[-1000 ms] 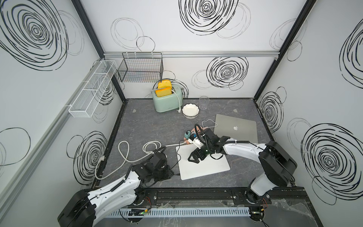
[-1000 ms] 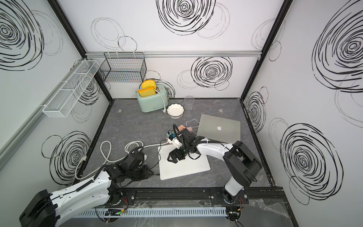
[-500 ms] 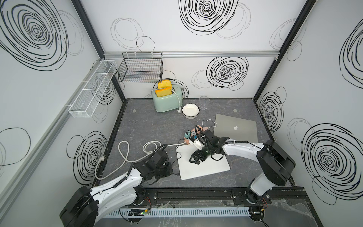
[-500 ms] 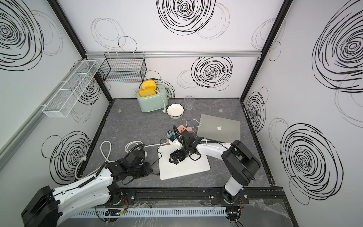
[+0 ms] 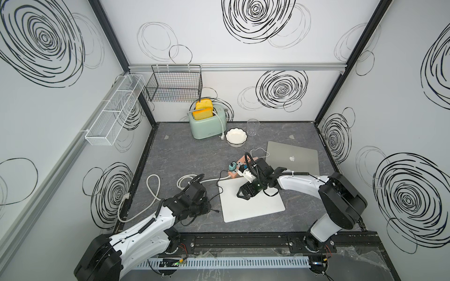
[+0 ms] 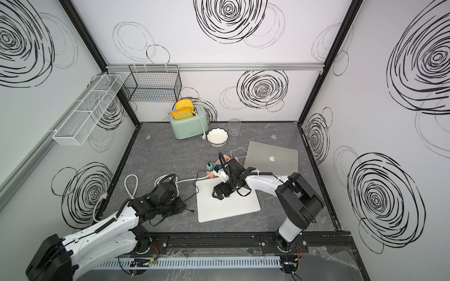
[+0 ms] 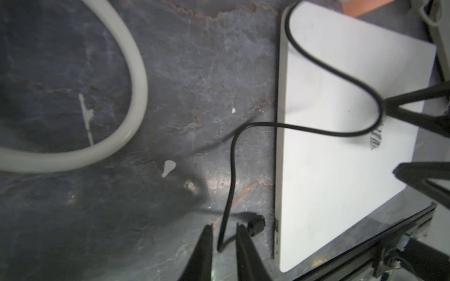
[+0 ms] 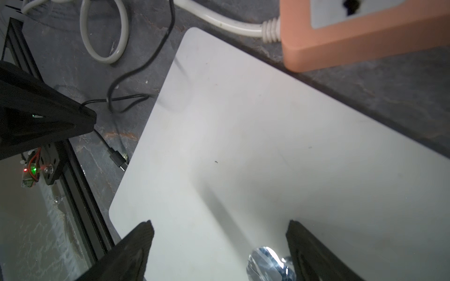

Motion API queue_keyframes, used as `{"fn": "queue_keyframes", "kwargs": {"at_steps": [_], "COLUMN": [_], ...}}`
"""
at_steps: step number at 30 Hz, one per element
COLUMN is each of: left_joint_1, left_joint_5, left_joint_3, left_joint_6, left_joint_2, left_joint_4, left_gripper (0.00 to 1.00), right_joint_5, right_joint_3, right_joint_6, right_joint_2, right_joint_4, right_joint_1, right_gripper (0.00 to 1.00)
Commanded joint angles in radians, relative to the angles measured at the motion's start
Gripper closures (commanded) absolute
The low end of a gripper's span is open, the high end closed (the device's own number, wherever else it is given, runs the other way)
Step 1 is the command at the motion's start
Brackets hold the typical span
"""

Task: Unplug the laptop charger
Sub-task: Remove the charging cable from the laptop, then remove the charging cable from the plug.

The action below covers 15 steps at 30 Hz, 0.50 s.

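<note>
The right gripper (image 6: 217, 194) is hanging over the white laptop (image 6: 231, 206). The left gripper (image 6: 181, 206) is sitting low over the table (image 6: 170, 155), and the charger plug (image 6: 193, 212) is lying free just beside it, near the laptop's edge but apart.

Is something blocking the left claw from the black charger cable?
Nothing visible: the black charger cable runs between the left gripper's open fingers, its plug lying beside the white laptop.

Both top views are looking steeply down from high above the front rail (image 5: 243, 239), taking in the whole floor (image 5: 194, 150). My left wrist camera is peering close at the white laptop (image 7: 341, 182) edge and black cable (image 7: 230, 170); my right wrist camera is sharing both, facing the orange power strip (image 8: 341, 46).
</note>
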Motion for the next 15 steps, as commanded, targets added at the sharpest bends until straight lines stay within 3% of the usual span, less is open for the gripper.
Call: {"fn": "queue_keyframes", "kwargs": {"at_steps": [1, 5, 8, 15], "left_joint_1": [0.012, 0.024, 0.032, 0.067], "left_joint_5": [0.001, -0.029, -0.043, 0.017], "left_joint_3": [0.077, 0.181, 0.250, 0.396], "left_joint_6": [0.038, 0.087, 0.142, 0.289], "left_joint_2": [0.011, 0.012, 0.017, 0.140], "left_joint_4": [-0.008, -0.062, -0.047, 0.108], "left_gripper": [0.63, 0.46, 0.40, 0.38], "right_joint_5": [0.025, 0.027, 0.006, -0.070], "right_joint_3": [0.086, 0.196, 0.247, 0.333], "right_joint_6": [-0.002, 0.023, 0.063, 0.131], "right_joint_2": [-0.037, -0.048, -0.037, 0.062], "right_joint_4": [-0.087, -0.124, -0.124, -0.053], "right_joint_1": [-0.027, -0.102, -0.182, -0.311], "right_gripper": [0.10, 0.10, 0.10, 0.10]}}
